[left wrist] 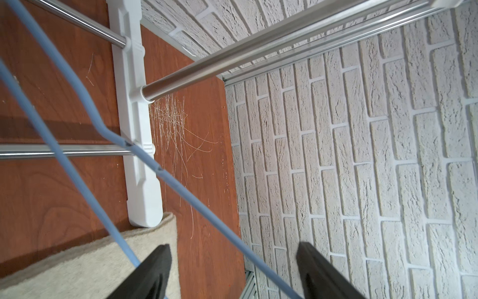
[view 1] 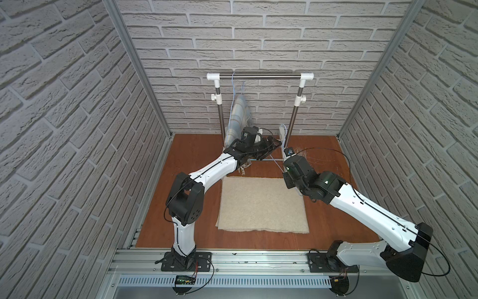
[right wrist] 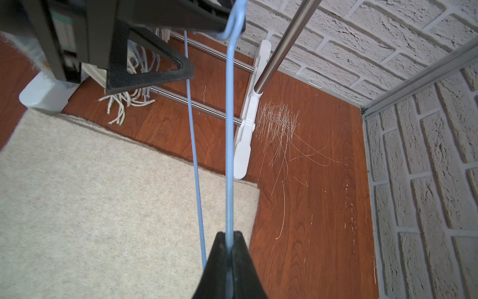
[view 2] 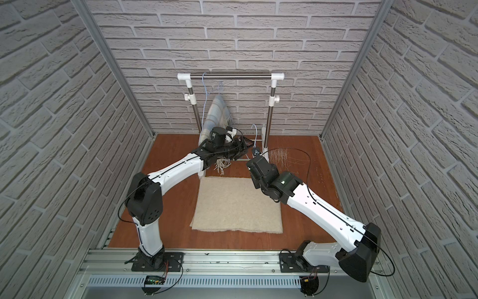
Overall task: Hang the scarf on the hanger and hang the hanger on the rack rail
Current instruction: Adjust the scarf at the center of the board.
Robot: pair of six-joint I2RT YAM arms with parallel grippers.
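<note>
Red-brown wood floor (view 1: 191,155) bears a beige rug (view 1: 261,204) between brick walls (view 1: 258,38)

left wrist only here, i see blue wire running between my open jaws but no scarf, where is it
Observer: The scarf hangs below the rack's top bar, partly behind the left arm.
Operator: does it reach the floor
Observer: Yes, its fringe lies on the floor.
Operator: what's the right arm doing
Observer: The right gripper is shut on the hanger wire.
</note>
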